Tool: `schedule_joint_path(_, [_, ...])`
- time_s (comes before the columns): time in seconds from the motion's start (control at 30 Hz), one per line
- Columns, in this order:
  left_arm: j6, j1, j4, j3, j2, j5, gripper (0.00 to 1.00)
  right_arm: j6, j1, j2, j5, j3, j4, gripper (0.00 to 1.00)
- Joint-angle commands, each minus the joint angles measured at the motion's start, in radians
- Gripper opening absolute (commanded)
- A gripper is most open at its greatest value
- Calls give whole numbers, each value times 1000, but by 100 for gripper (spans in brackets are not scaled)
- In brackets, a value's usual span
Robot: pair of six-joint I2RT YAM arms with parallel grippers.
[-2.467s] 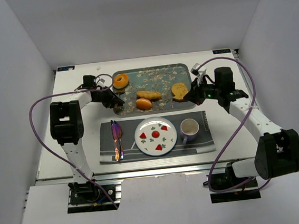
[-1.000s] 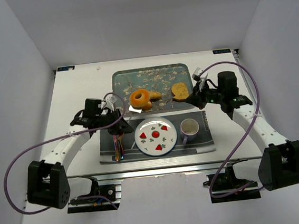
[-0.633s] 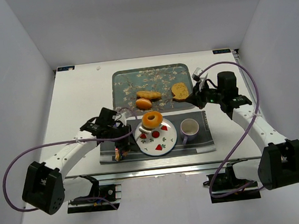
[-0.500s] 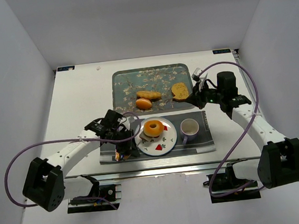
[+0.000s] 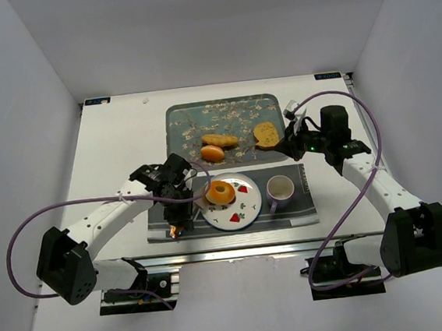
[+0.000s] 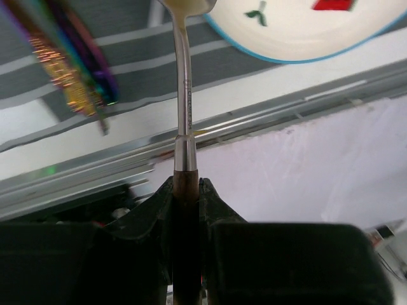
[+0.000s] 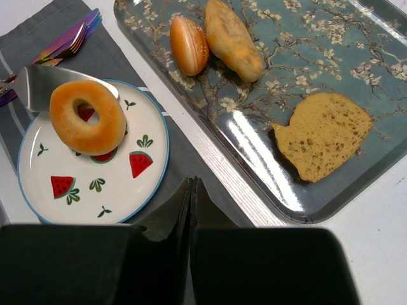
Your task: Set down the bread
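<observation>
From where I stand, the bread (image 7: 87, 115) is on the plate (image 5: 245, 214), at least in part. The ring rests against the edge of a metal server's tilted blade, over the plate's 10 o'clock side. The left fingers (image 6: 186, 189) are clamped narrow on the server's handle. The right fingers (image 7: 192, 190) are pressed together, holding nothing. They hang above the tray's front right corner, at about 1 o'clock from the plate.

The risk, to my eye, is in getting the blade out. The handle runs off toward 9 o'clock, so a flat pull that way could take the ring along with it. It sits near that rim already, and it could slide over the edge onto the placemat or into the cutlery (image 6: 70, 70) lying there.

Tipping the blade too steeply has its own hazard. A round ring could end up on edge and roll, perhaps toward the cup (image 5: 280, 189) at 3 o'clock.

If the blade presses down on the plate while it moves, the plate itself could skid on the cloth.

I cannot tell how much of the ring touches the plate itself.
</observation>
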Motion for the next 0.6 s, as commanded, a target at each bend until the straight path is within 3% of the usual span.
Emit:
schedule_joint_path(0.0, [8,-5,-117,89,1,-149,0,-2,-4,-17,4,1,52,0])
schedule_joint_path(0.27, [-73,-4,-240,158,-7,-344,0,-2,-7,-29,10,-14,58,0])
schedule_joint_path(0.4, [-125,9,-194,170,-37,-360,0,0,-7,-38,5,-19,58,0])
schedule_joint_path(0.5, [-133,94,-112,181,-60,-303,0,-5,-7,-48,-4,-20,54,0])
schedule_joint_path(0.57, [-107,235,-12,157,-82,-231,0,-10,-7,-51,-7,-23,49,0])
